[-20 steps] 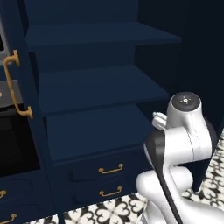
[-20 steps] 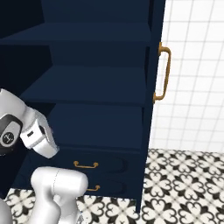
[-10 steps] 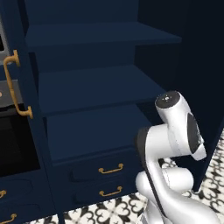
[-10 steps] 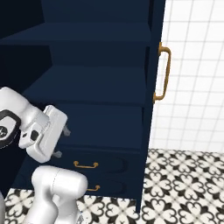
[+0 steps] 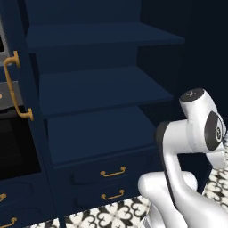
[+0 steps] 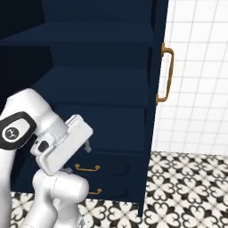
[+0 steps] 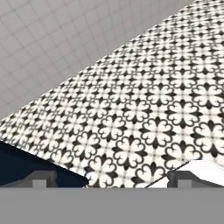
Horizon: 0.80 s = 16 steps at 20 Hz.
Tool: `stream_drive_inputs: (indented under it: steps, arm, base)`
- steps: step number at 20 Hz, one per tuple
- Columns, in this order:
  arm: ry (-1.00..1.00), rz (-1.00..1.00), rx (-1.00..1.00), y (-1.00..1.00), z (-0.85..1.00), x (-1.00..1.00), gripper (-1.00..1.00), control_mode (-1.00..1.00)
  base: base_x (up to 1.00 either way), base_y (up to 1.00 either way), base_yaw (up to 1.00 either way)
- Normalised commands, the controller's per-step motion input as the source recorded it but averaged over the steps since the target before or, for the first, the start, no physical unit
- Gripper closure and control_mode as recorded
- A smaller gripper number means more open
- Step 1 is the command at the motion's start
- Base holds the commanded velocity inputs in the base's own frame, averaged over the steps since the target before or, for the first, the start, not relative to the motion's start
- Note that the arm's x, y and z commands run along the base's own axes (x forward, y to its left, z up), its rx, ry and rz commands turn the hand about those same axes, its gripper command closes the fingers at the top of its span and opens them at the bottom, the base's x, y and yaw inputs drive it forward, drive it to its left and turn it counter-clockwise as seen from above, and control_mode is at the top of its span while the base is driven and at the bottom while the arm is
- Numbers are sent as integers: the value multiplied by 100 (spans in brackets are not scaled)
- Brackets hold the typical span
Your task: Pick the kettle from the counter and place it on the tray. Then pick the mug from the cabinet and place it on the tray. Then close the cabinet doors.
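Observation:
The cabinet (image 5: 102, 89) stands open in front of me, with dark blue shelves and two drawers with brass handles below. Its left door (image 5: 20, 133) and right door (image 6: 158, 111) are swung out, each with a long brass handle. My gripper (image 6: 79, 156) hangs low in front of the drawers, to the right of my arm, open and holding nothing. In the hand view the gripper (image 7: 111, 179) looks down at the patterned floor, its fingertips (image 7: 41, 178) wide apart. The kettle, mug, tray and counter are out of view.
A black oven front (image 5: 13, 147) sits left of the cabinet. A white tiled wall (image 6: 200, 67) rises right of the right door. Black-and-white patterned floor (image 6: 187, 187) spreads below. My white arm (image 5: 187, 142) fills the lower right of the left base view.
The arm has swung and the hand has turned outward to the right and down toward the floor. The jaws stayed open. The base and cabinet have not moved.

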Motion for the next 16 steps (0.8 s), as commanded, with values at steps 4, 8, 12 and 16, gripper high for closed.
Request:
stream_drive_inputs:
  steps: [4, 8, 12, 16]
  arm:
    - [-14, -26, 0, -60, -1, -62, -100, -100]
    - [-4, -23, 1, -63, 0, -49, -100, -100]
    - [-8, -16, 0, -59, -2, -51, -100, -100]
    - [-10, -4, 0, -55, 0, -2, -100, -100]
  base:
    - [0, 0, 0]
    - [0, 0, 0]
    - [0, 0, 0]
    - [0, 0, 0]
